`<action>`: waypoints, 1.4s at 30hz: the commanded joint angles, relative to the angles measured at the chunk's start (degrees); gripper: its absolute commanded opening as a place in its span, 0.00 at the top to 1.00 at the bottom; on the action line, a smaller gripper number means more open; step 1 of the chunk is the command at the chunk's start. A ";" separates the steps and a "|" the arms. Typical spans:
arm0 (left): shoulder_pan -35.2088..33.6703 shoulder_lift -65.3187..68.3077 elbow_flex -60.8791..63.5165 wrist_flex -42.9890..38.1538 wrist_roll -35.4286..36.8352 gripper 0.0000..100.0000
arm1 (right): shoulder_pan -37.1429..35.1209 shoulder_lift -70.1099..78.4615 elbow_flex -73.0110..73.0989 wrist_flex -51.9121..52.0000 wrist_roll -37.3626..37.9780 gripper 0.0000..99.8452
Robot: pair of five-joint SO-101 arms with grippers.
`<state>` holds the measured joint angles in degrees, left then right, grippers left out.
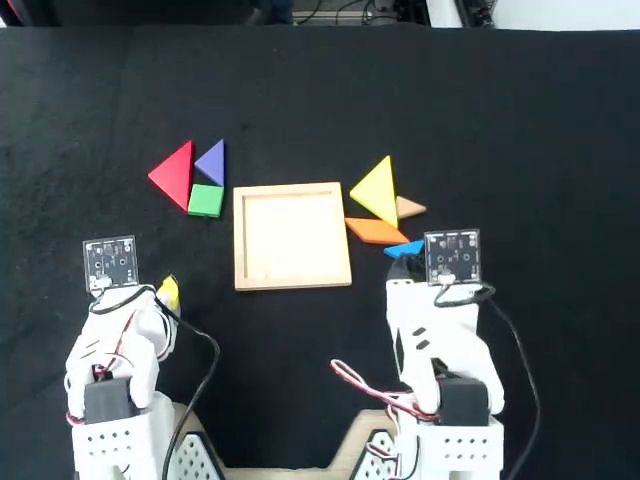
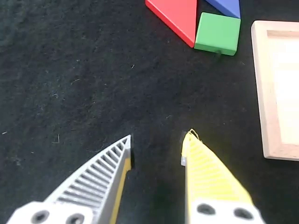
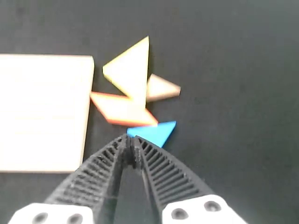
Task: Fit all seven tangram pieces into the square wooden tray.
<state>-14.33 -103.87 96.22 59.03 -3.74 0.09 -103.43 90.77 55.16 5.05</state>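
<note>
— Fingers on the left gripper?
— Spread apart over bare black cloth, gripping nothing. Ahead of them the red triangle, dark blue triangle and green square lie edge to edge. The wooden tray sits to their right, across open cloth.
— And the right gripper?
— Pressed together, tips right at the light blue triangle's corner. Past it the orange parallelogram, yellow triangle and tan triangle bunch just beside the tray's edge.
</note>
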 commanded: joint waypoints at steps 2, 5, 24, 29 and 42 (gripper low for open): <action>0.48 -0.18 1.10 0.26 -0.70 0.82 | -0.35 -4.09 -4.53 -1.49 0.18 0.99; 0.66 -0.18 1.10 0.26 -0.70 0.82 | -0.53 -4.09 -6.29 -1.49 1.67 0.99; 0.84 -0.18 1.10 0.26 -0.70 0.82 | -0.62 -3.82 -28.97 -1.58 1.76 0.98; 0.84 -0.18 1.10 0.26 -0.70 0.82 | -0.62 -3.65 -29.41 -2.81 1.76 0.98; 0.84 -0.18 1.10 0.00 -0.70 0.82 | -0.62 24.13 -40.22 -2.64 1.76 0.98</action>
<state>-14.07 -103.87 96.22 59.03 -3.74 0.18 -90.86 57.27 53.58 6.37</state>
